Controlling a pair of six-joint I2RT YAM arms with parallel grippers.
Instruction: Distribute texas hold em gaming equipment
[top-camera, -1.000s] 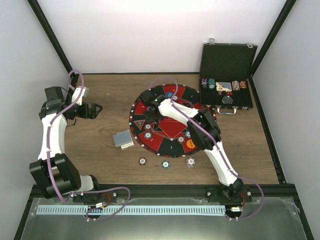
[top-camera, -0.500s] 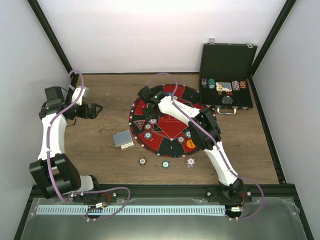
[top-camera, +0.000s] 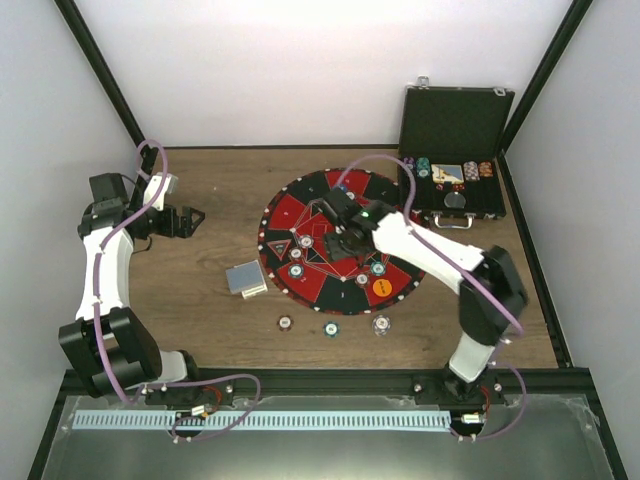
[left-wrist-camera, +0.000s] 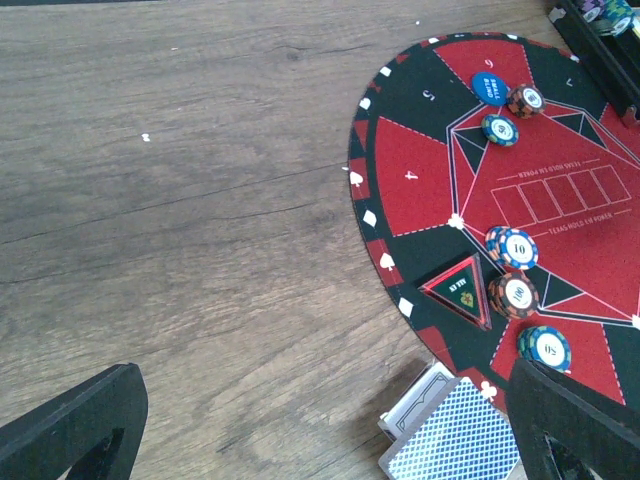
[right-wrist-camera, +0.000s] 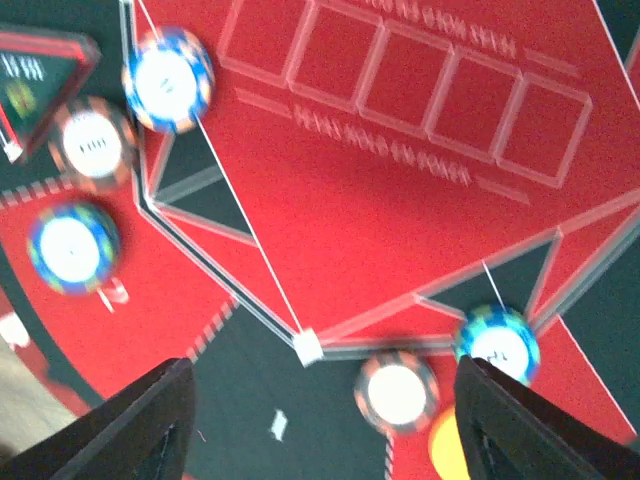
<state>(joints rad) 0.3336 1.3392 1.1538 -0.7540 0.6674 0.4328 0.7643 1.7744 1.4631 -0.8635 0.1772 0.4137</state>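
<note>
r gripper (right-wrist-camera: 318, 420) above mat (right-wrist-camera: 400, 200) among chips (right-wrist-camera: 168, 78), jaws spread, empty; l gripper (left-wrist-camera: 320, 430) off mat's left, spread wide, empty.

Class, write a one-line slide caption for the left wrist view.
Poker chips, a blue button and a triangular marker sit on the Texas Hold'em mat; a card deck lies beside it.

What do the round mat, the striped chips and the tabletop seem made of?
The round red-and-black mat looks like thin printed felt or rubber: flat, matt, crisp white print. The coin-sized striped poker chips look like moulded plastic or clay composite, with white centre labels. The brown tabletop shows wood grain, perhaps laminate, matt.
</note>
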